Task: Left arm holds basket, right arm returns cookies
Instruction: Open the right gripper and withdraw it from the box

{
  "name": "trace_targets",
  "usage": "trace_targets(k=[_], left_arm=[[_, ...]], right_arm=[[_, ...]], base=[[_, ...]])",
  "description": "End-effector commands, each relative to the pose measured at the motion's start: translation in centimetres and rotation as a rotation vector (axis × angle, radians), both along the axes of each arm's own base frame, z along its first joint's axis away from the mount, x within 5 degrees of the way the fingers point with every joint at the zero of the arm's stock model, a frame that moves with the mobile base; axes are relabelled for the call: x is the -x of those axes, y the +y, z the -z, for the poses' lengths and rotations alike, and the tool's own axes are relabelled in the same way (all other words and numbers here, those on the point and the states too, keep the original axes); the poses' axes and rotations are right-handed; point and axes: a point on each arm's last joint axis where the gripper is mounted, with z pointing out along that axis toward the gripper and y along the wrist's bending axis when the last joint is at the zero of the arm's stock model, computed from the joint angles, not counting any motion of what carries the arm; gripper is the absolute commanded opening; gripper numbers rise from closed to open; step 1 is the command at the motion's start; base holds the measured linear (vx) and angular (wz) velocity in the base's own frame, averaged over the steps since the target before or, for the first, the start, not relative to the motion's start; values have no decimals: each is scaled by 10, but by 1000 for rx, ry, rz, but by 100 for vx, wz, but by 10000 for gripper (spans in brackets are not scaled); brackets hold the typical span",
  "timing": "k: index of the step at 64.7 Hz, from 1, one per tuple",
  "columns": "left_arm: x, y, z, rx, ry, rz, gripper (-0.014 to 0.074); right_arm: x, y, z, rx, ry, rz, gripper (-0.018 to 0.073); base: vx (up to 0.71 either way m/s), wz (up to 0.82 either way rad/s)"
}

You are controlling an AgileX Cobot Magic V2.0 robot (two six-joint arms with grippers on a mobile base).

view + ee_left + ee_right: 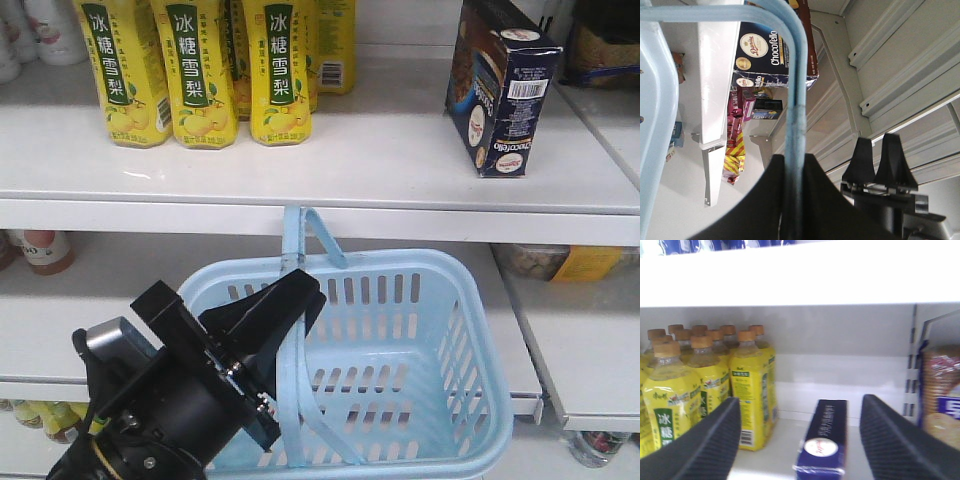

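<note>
The light blue basket (440, 330) hangs in front of the shelves below the top shelf edge. My left gripper (290, 300) is shut on its upright swing handle (292, 240). In the left wrist view the jaws (796, 167) pinch the thin blue handle (799, 95). The navy cookie box (500, 90) stands on the top shelf at the right, also seen in the left wrist view (772, 55). In the right wrist view my right gripper (800, 402) is open, with the cookie box (825, 440) standing on the shelf between the fingers, touching neither.
Yellow drink bottles (205, 70) stand at the top shelf's left, close to my left finger in the right wrist view (747, 385). A biscuit pack (940, 395) stands right of the box. The white shelf edge (320, 215) runs just above the basket. A black two-pronged part (880, 160) shows beside my left jaws.
</note>
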Motion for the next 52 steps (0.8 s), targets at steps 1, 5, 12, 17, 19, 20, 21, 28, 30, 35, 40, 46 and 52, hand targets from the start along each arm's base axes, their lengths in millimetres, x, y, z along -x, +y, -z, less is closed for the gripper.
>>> trace_targets(k=[1,5,12,17,19,20,21,28,30,35,40,46,52], left_arm=[[4,9,-34,203,-191,-39,-3],[4,9,-34,203,-191,-39,-3],[4,9,-34,203,-191,-39,-3],[4,9,-34,203,-191,-39,-3],[4,9,-34,203,-191,-39,-3],[4,9,-34,203,-191,-39,-3],[4,9,-34,203,-191,-39,-3],[4,9,-34,203,-191,-39,-3],[4,9,-34,203,-191,-39,-3],[4,9,-34,203,-191,-39,-3],[4,9,-34,203,-191,-39,-3],[4,9,-34,203,-191,-39,-3],[4,9,-34,203,-191,-39,-3]], right_arm=[[19,-14,-13,38,-20,44,361],[25,-21,-13,59,8,63,297],[37,-30,-12,76,43,72,175],[46,-36,-13,88,51,68,83],[50,-38,-14,87,52,60,43],[50,-38,-14,93,50,58,28],[54,-40,-15,90,49,52,5],[67,-46,-17,82,34,23,-12],[72,-49,-18,75,29,14,-11],[82,-53,-20,59,18,-10,-11],[94,-58,-21,51,5,-41,-11],[107,-64,-22,59,-15,-77,-9],[121,-68,-17,99,-60,-122,-9]], base=[[0,0],[0,0],[0,0],[0,0],[0,0],[0,0],[0,0],[0,0],[0,0],[0,0],[0,0],[0,0],[0,0]])
